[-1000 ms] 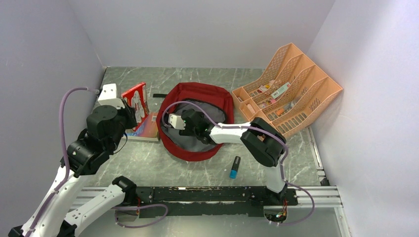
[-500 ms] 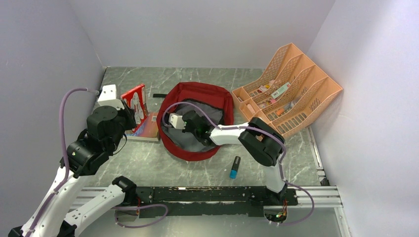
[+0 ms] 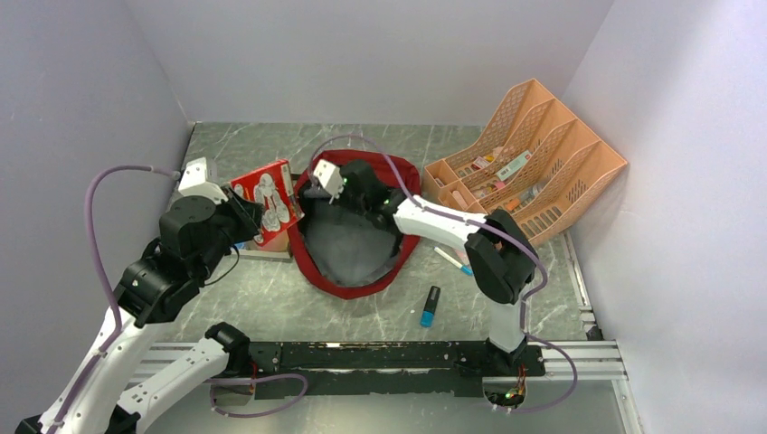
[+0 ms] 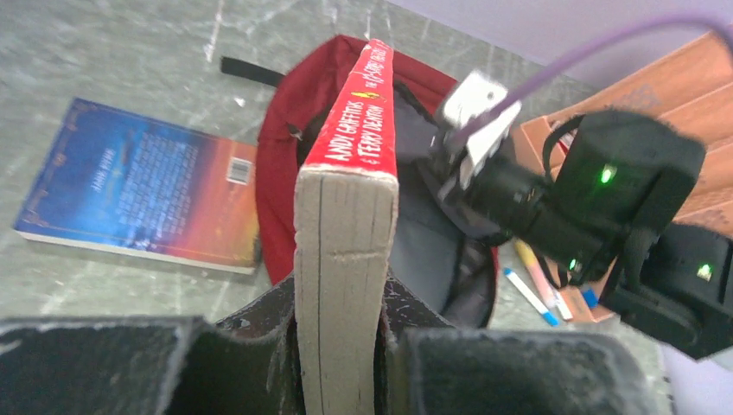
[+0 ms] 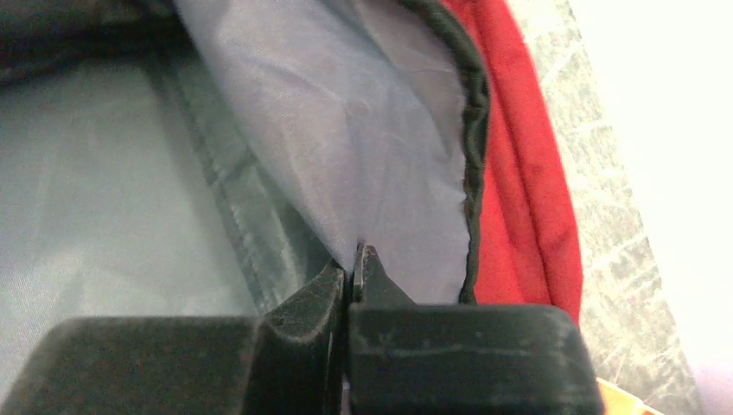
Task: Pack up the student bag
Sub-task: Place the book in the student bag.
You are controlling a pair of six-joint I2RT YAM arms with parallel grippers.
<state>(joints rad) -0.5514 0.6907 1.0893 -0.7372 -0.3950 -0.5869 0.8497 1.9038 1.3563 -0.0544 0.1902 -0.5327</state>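
Matt cloth student bag, glossy paperback

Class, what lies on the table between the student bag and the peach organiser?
A few loose pens, visible in the top external and left wrist views.

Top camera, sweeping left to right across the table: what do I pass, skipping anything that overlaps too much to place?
red book → student bag → blue-capped marker → peach organiser
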